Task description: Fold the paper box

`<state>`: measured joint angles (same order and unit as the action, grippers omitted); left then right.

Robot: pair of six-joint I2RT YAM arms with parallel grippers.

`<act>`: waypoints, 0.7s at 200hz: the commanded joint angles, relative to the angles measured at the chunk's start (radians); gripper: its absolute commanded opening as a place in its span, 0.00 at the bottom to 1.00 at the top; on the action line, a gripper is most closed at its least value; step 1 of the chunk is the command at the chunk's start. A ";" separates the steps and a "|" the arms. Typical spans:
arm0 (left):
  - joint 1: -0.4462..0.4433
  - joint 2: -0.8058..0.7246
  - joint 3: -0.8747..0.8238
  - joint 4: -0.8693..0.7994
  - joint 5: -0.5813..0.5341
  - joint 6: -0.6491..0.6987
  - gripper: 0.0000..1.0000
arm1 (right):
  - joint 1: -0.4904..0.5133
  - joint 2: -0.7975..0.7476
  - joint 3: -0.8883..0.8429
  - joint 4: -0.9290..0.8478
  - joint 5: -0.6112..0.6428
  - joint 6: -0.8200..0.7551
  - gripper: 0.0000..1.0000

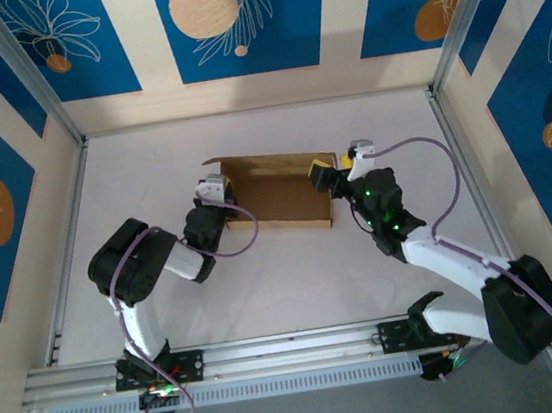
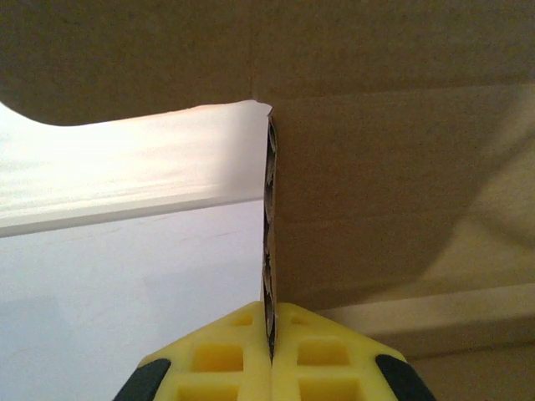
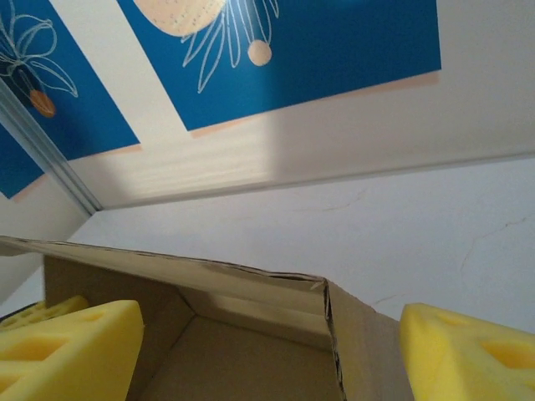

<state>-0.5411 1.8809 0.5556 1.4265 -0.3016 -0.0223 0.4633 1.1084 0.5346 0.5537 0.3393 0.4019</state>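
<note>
The paper box point(image 1: 280, 194) is a brown cardboard tray with raised walls, lying in the middle of the white table. My left gripper point(image 1: 218, 187) is at its left end. In the left wrist view the yellow fingers point(image 2: 226, 355) are pressed together on the thin edge of the box's wall point(image 2: 376, 209). My right gripper point(image 1: 338, 169) is at the box's right end. In the right wrist view its yellow fingers point(image 3: 71, 347) stand wide apart, open, on either side of the box's right wall and corner point(image 3: 334, 317) without touching them.
Blue-and-cream patterned panels point(image 1: 233, 20) wall in the table on three sides, with aluminium posts point(image 1: 28, 76) at the back corners. A metal rail point(image 1: 294, 350) carrying both arm bases runs along the near edge. White tabletop point(image 1: 295, 275) lies in front of the box.
</note>
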 commanded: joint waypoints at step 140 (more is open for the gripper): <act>-0.013 0.020 0.007 -0.019 0.076 -0.001 0.00 | -0.125 0.301 0.967 -1.391 -0.500 0.759 0.65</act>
<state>-0.5411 1.8809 0.5575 1.4265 -0.2619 -0.0231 0.3191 1.3605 1.4292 -0.5976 -0.0135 0.8551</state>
